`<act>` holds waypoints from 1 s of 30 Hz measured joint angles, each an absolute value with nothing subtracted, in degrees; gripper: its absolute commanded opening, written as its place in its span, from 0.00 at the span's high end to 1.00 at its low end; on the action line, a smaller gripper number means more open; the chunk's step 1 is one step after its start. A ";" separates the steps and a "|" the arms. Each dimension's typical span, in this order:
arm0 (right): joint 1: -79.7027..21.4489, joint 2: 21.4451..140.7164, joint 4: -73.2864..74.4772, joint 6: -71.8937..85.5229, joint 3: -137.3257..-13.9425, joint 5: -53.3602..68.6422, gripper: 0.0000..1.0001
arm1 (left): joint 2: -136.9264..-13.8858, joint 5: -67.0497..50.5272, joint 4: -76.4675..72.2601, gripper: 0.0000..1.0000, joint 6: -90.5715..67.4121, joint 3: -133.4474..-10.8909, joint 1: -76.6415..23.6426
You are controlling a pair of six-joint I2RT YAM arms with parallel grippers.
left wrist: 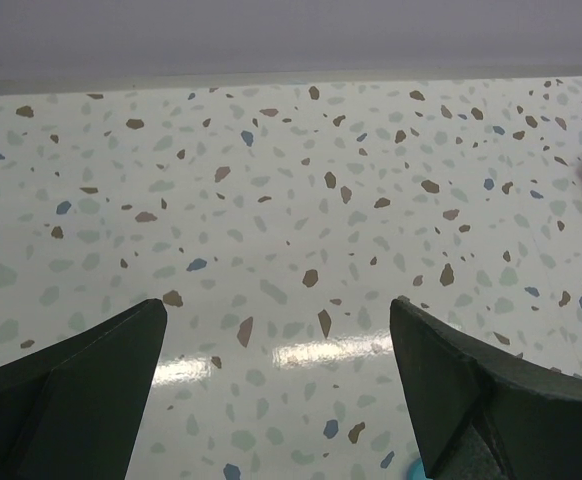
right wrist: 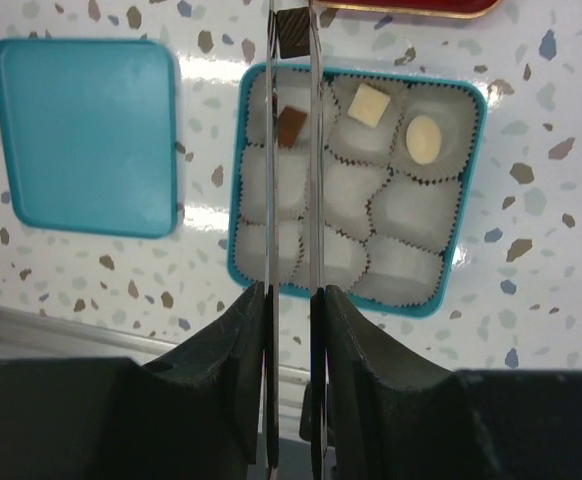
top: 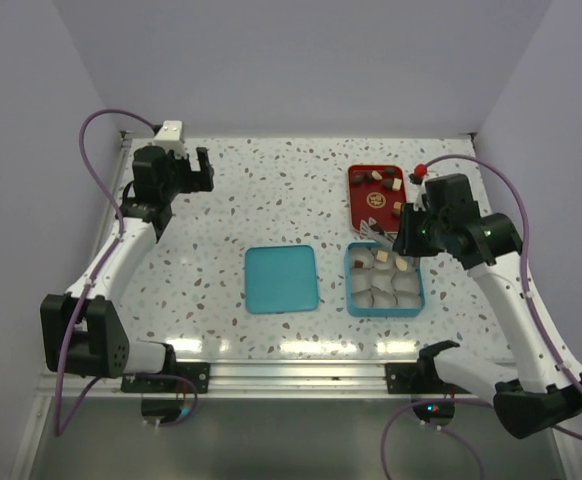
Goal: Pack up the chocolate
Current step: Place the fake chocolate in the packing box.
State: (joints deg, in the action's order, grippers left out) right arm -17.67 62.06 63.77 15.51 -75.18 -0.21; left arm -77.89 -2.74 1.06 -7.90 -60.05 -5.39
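The narrowed right fingers (right wrist: pixel 233 360) grip metal tongs that pinch a dark square chocolate (right wrist: pixel 293 36) at their thin tips, by the teal box (right wrist: pixel 235 255).

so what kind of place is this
Probably a robot lab test cell: plain lilac walls box in a speckled table, and the cabled left arm and right arm are bolted to a metal rail at its near edge.
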 measured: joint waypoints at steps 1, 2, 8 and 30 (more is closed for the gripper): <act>-18.09 61.76 64.58 15.81 -75.16 0.08 0.74 | -77.89 -2.66 1.39 0.00 -7.90 -60.16 -5.39; -18.46 61.45 65.41 16.05 -75.11 0.45 0.75 | -77.89 -2.57 1.61 0.00 -7.90 -60.25 -5.39; -19.64 60.03 70.54 16.97 -74.91 1.54 0.74 | -77.89 -2.13 2.42 0.00 -7.90 -60.45 -5.39; -20.62 57.19 76.77 17.58 -74.50 5.58 0.75 | -77.89 -1.91 2.52 0.00 -7.92 -60.47 -5.39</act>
